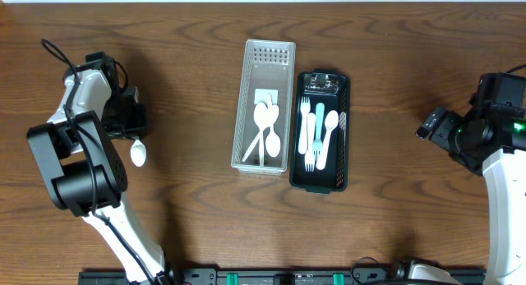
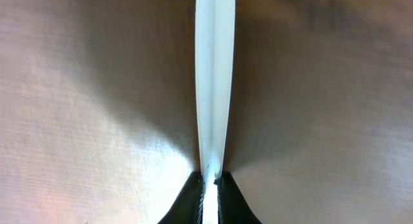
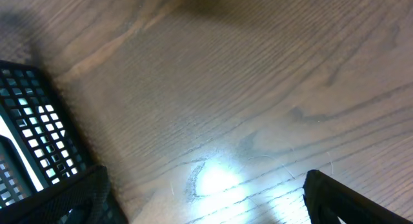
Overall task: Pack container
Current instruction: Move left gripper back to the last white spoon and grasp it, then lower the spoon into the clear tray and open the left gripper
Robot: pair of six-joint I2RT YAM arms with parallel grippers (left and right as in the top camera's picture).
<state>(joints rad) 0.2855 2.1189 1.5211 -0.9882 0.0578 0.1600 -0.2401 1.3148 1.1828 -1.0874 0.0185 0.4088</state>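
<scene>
My left gripper at the table's far left is shut on a white plastic spoon; its bowl shows below the fingers in the overhead view. In the left wrist view the spoon's handle runs straight up from between the closed fingertips. A white mesh container at centre holds white spoons. A black mesh container to its right holds white forks, spoons and a teal utensil. My right gripper is open and empty above bare wood at the far right.
The black container's corner shows at the left of the right wrist view. A black rail runs along the table's front edge. Bare wood lies between each arm and the containers.
</scene>
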